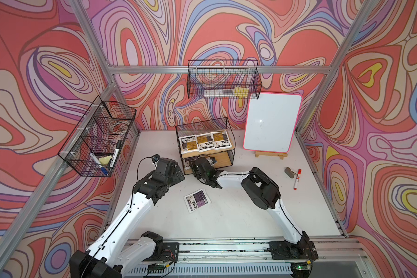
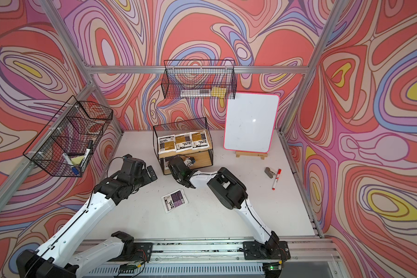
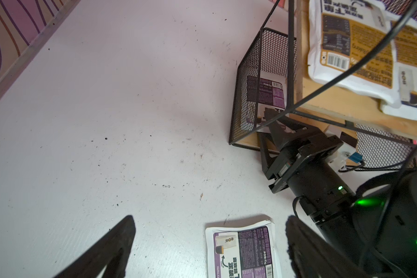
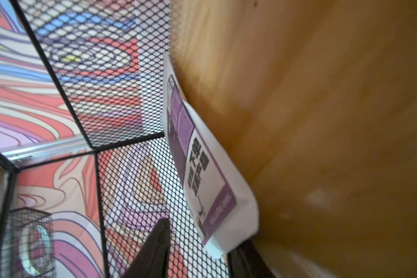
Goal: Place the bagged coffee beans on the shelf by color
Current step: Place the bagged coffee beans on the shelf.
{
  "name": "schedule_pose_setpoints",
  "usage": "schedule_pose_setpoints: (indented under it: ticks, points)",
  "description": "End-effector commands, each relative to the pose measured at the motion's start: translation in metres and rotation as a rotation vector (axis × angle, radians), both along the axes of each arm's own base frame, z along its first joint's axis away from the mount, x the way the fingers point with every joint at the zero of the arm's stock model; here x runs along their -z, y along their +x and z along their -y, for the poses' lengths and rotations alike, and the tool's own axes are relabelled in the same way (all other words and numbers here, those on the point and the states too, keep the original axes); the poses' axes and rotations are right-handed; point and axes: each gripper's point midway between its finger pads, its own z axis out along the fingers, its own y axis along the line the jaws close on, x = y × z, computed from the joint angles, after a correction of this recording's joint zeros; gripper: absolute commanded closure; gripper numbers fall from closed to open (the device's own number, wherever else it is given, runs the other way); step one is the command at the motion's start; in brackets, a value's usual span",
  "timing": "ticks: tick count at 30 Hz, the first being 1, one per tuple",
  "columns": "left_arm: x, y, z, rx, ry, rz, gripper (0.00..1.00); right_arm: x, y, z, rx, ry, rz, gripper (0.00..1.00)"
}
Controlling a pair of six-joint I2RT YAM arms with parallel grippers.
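The right arm stretches low across the table, elbow raised and forearm levelled, its wrist pushed into the lower tier of the shelf [image 1: 223,158]. The right gripper [image 4: 202,233] sits inside that tier with its fingers [image 4: 154,248] spread apart. A purple pouch [image 4: 198,168] lies between them, tilted against the wooden board, its near corner touching one finger. No pinch shows.

The left arm is bent at the elbow with the wrist lifted, just off the shelf's front corner on that arm's side. The left gripper [image 3: 210,217] points down at the table, its fingers wide apart and holding nothing.

A second purple pouch [image 1: 198,200] lies flat on the table in front of the shelf, near the left gripper. Three orange-yellow pouches [image 1: 205,142] lie side by side on the shelf's upper board.
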Motion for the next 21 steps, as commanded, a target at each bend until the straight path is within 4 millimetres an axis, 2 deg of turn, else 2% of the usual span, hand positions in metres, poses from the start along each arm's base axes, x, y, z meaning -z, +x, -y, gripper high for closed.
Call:
schedule_pose_setpoints:
  ticks: [1,6,13,18,21]
  points:
    - [0.003,-0.005,-0.004,-0.012,-0.002,-0.021,0.01,0.020,-0.019,0.008,-0.035,-0.086,-0.050,0.49]
    - [0.002,-0.006,-0.004,-0.012,-0.004,-0.019,0.01,0.002,-0.030,0.011,-0.067,-0.110,-0.019,0.42]
    - [0.000,-0.008,-0.004,-0.009,-0.006,-0.023,0.01,-0.008,-0.053,0.019,-0.124,-0.136,-0.010,0.38]
    - [0.007,-0.015,-0.001,0.001,-0.028,-0.052,0.01,-0.023,-0.068,0.036,-0.166,-0.201,0.036,0.38]
    - [0.020,-0.022,0.004,0.006,-0.064,-0.087,0.01,-0.033,-0.078,0.052,-0.188,-0.256,0.072,0.36]
